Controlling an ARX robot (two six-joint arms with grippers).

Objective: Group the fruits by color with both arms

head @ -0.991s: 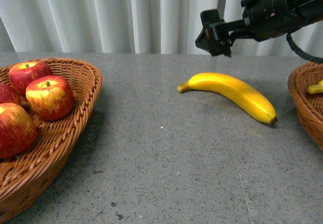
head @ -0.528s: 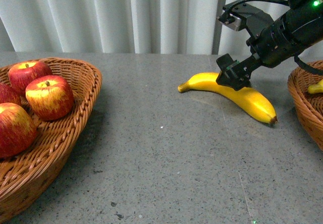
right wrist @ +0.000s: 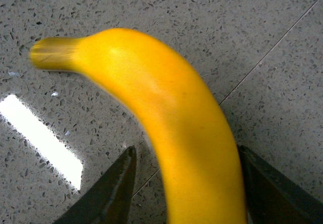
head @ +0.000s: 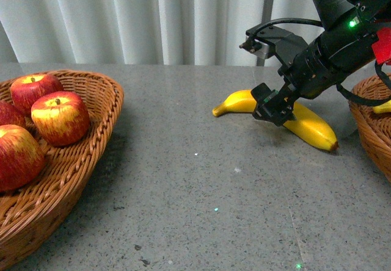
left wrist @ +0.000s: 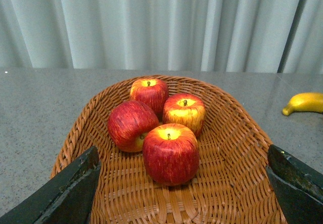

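Here the right gripper [head: 273, 107] straddles the banana [head: 308, 126] lying on the grey table [head: 201, 185], jaws spread to either side, not yet clamped. The left gripper [left wrist: 181, 193] hangs wide apart above the wicker basket [left wrist: 227, 133] holding four red apples [left wrist: 170, 153].

Front view wide; right wrist close over banana [right wrist: 171, 133], shared

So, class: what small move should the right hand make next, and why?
Probably close the right hand on the banana. The wrist view shows its fingers straddling the banana on the table, with a gap at each side, so nothing grips it yet.
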